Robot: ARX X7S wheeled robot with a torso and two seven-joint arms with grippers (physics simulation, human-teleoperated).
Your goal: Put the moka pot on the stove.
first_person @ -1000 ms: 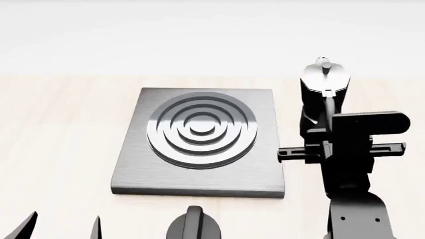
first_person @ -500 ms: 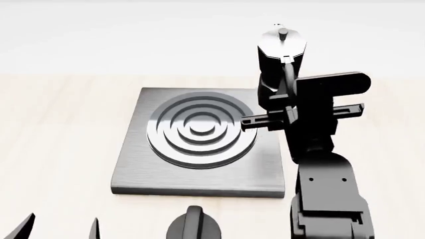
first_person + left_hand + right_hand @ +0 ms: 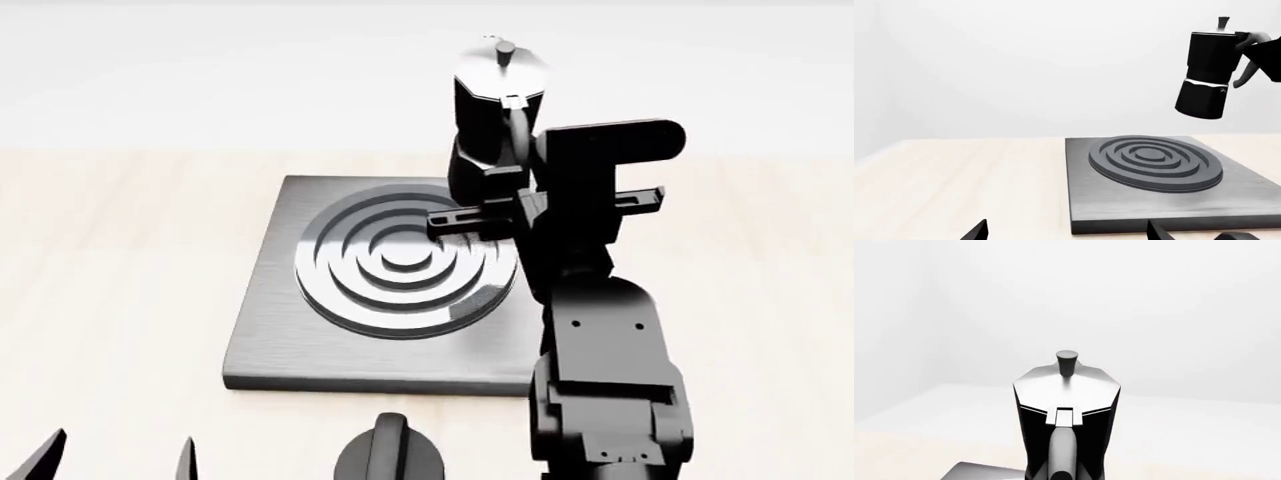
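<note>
The moka pot [image 3: 494,115] is black and faceted with a silver lid and a black knob. It hangs in the air above the stove's far right part, held by its handle in my right gripper [image 3: 518,175], which is shut on it. In the left wrist view the pot [image 3: 1207,75] floats well above the stove [image 3: 1154,175]. The right wrist view shows the pot [image 3: 1066,405] close up with its handle towards the camera. The stove [image 3: 400,280] is a flat grey plate with dark rings. My left gripper [image 3: 120,460] is open and empty at the near left, its fingertips [image 3: 981,231] low in its view.
A short black round knob [image 3: 390,452] sits just in front of the stove's near edge. The light wooden table [image 3: 120,250] extends to the left and right of the stove. A white wall lies behind.
My right gripper has carried the moka pot up and to the left, from the table right of the stove to above the stove's far right part. The left gripper has not moved.
</note>
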